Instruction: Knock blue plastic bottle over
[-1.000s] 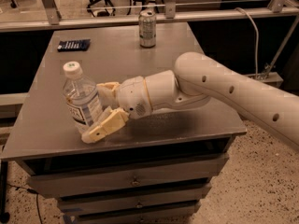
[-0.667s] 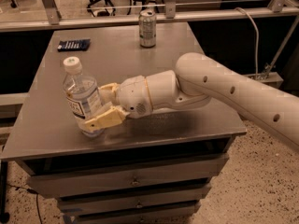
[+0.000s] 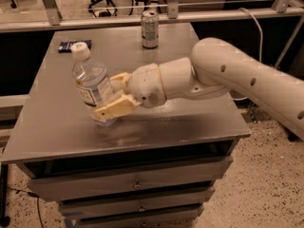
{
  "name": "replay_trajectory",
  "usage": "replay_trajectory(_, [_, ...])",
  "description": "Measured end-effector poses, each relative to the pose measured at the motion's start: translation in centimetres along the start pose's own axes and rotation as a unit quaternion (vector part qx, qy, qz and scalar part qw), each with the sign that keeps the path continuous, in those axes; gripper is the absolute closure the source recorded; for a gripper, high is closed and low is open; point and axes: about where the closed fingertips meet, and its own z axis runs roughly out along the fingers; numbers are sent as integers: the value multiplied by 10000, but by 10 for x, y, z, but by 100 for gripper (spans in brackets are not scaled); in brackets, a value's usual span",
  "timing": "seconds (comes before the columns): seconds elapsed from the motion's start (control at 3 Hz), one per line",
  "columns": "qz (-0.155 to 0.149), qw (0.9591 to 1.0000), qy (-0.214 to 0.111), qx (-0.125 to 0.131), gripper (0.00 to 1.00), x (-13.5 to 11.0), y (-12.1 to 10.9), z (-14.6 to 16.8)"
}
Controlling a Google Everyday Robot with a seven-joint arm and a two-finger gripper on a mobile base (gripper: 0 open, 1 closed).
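The blue plastic bottle (image 3: 91,85), clear with a white cap and a printed label, is near the left front of the grey table (image 3: 190,122). It tilts up and to the left. My gripper (image 3: 108,96) reaches in from the right. One cream finger lies across the bottle's front lower part and the other is behind it, so the jaws are closed against its sides. The bottle's base looks partly tipped off the tabletop.
A silver drink can (image 3: 150,29) stands at the table's back edge. A small dark flat object (image 3: 71,45) lies at the back left. Drawers sit under the tabletop. A rail, office chairs and a cable (image 3: 259,27) are behind.
The front finger has closed in against the bottle. The bottle has been lifted a little.
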Motion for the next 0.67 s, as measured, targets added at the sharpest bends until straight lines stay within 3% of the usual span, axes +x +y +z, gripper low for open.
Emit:
replay_trajectory(0.33, [-300,9970,659,266,100,-31,-19,-43])
replay_trajectory(0.67, [-396,9851,1623,415,100,-57,-41,-83])
